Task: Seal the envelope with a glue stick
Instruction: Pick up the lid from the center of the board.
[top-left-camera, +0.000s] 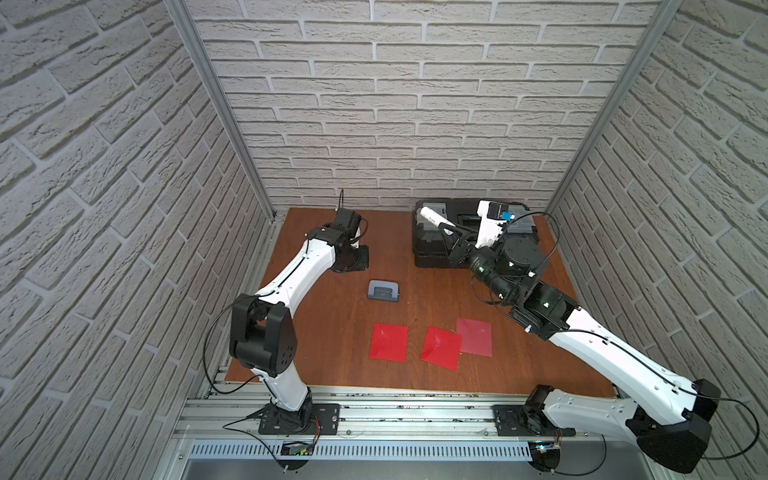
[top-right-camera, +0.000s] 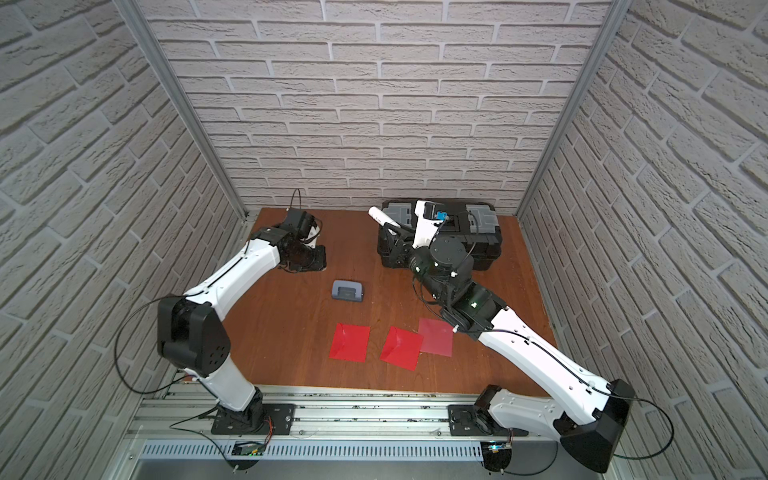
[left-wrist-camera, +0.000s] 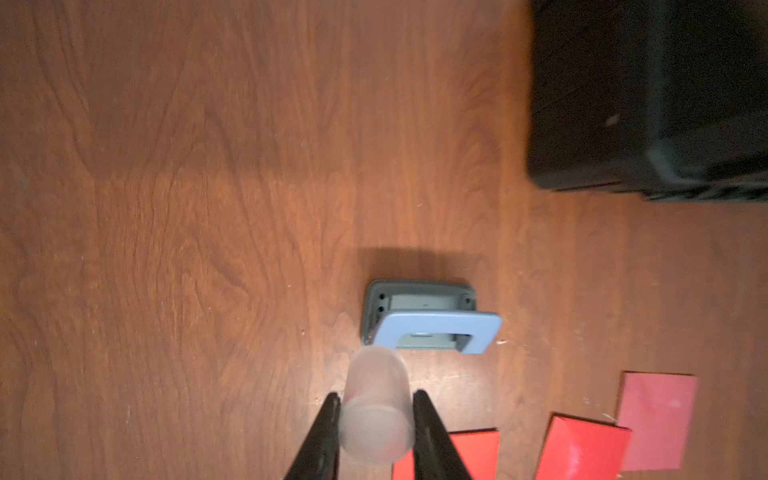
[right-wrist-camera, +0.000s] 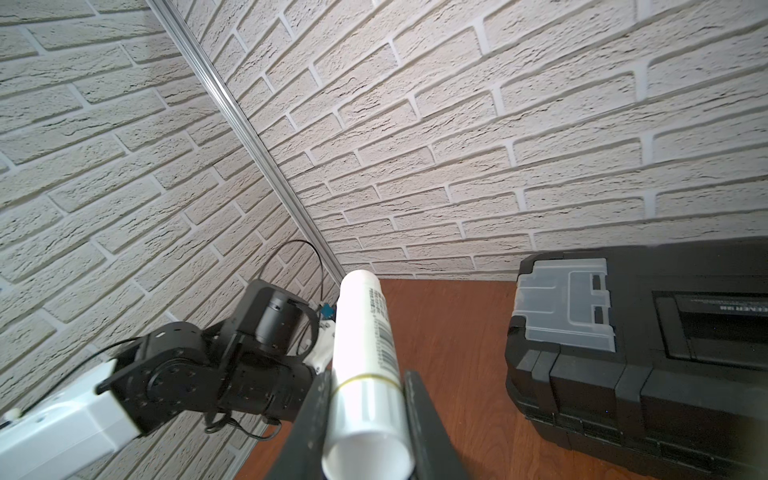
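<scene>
My right gripper (right-wrist-camera: 368, 376) is shut on the glue stick (right-wrist-camera: 365, 332), a white tube with a barcode label, and holds it up in the air. In both top views the glue stick (top-left-camera: 432, 217) (top-right-camera: 379, 215) slants over the black toolbox at the back right. My left gripper (left-wrist-camera: 376, 397) is shut on a translucent cap (left-wrist-camera: 376, 424), low over the table at the back left (top-left-camera: 359, 259). Three red envelopes lie flat near the front: one to the left (top-left-camera: 389, 342), one in the middle (top-left-camera: 441, 347), and a paler one to the right (top-left-camera: 474, 336).
A grey-blue hole punch (top-left-camera: 383, 290) (left-wrist-camera: 428, 320) sits mid-table, between my left gripper and the envelopes. The black toolbox (top-left-camera: 432, 249) (right-wrist-camera: 644, 374) stands at the back right under my right wrist. Brick walls close in the back and both sides.
</scene>
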